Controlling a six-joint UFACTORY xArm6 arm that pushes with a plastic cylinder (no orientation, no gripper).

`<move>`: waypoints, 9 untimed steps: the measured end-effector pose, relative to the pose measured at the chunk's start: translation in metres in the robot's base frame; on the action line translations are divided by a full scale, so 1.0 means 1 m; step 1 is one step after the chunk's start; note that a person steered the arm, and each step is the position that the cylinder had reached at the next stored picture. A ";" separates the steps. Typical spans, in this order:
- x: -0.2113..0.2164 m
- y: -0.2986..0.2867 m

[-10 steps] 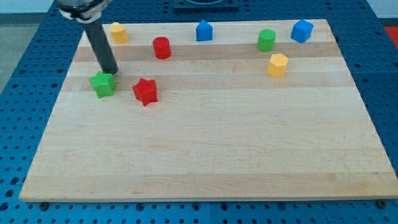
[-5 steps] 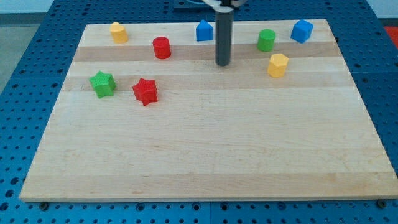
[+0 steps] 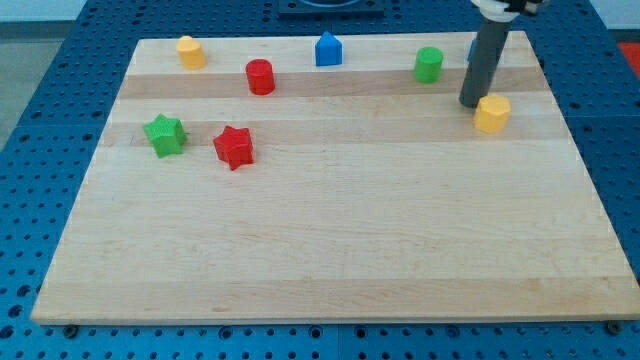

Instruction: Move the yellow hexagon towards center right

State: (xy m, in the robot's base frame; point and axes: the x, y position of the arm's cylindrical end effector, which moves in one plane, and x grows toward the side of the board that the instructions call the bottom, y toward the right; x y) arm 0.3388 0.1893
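The yellow hexagon [image 3: 492, 113] lies on the wooden board [image 3: 330, 240] at the view's upper right. My tip [image 3: 471, 101] touches the hexagon's upper left side. The dark rod rises from there toward the view's top edge and hides most of a blue block [image 3: 470, 48] behind it.
A green cylinder [image 3: 429, 64] stands left of the rod. A blue block [image 3: 328, 49], a red cylinder [image 3: 260, 77] and a yellow block [image 3: 190, 51] sit along the view's top. A green star [image 3: 165, 134] and a red star [image 3: 234, 147] lie at the left.
My tip swept from beside the green star across the board to the right. It reached the yellow hexagon and pushed it to the right and slightly down.
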 end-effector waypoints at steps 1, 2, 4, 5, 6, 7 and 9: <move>0.000 0.011; 0.001 0.013; 0.015 0.013; 0.015 0.014; 0.015 0.014; 0.018 0.014; 0.026 0.014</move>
